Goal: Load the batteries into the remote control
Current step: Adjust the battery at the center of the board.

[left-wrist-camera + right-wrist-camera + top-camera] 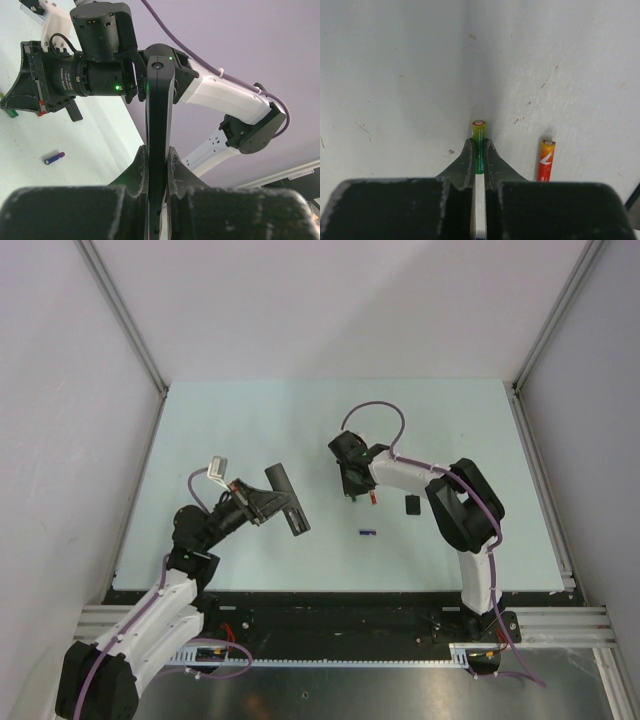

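**Both claws gripping: remote on the left, green battery on the right**

On the left, we see the left gripper (159, 156) clamped shut on the remote control (159, 115). Its two fingers press the bar's long sides. The slim black bar juts out well past the fingertips and is held up off the pale green table (250, 420). From above it lies at a slant, its far end pointing toward the back of the table.

Near the table's centre, a blue-purple battery (368, 533) lies by itself on the surface, between the two arms and touched by neither.

On the right, the right gripper (479, 159) points down at the table, closed on the green battery (479, 142). Its yellow-orange tip pokes out just beyond the fingertips. The red battery (546, 161) lies on the table just beside that claw, apart from its fingers. Further right, a small flat black piece (412, 505) rests on the table near the right arm.
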Tool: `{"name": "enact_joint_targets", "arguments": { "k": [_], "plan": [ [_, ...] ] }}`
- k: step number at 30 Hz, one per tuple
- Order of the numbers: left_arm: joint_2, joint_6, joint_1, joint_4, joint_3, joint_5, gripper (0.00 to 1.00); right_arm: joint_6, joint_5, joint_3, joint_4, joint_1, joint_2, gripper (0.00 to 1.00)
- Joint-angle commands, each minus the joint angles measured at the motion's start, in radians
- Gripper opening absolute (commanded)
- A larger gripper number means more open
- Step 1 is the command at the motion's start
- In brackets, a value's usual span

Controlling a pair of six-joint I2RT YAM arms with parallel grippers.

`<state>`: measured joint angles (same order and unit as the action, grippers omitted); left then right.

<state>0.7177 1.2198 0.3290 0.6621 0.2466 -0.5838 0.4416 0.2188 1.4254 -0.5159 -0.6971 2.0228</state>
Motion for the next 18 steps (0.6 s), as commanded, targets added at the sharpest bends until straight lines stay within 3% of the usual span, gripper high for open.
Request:
{"name": "enact_joint_targets", "arguments": {
  "k": [1,3,10,18],
  "plan": [
    [-0.018,-0.016,-0.005,0.019,0.000,-0.016,0.00,-0.145,-0.004,0.026,-0.018,-0.025,0.002,0.00],
    [-0.020,-0.006,-0.005,0.019,0.002,-0.022,0.00,-0.321,-0.004,0.021,0.002,-0.057,-0.030,0.00],
    [-0.034,-0.014,0.011,0.019,0.014,-0.027,0.00,-0.620,-0.061,-0.006,0.091,-0.102,-0.065,0.00],
    [-0.052,-0.028,0.062,0.019,0.010,-0.021,0.00,-0.782,-0.156,-0.091,0.171,-0.110,-0.113,0.00]
  ]
}}
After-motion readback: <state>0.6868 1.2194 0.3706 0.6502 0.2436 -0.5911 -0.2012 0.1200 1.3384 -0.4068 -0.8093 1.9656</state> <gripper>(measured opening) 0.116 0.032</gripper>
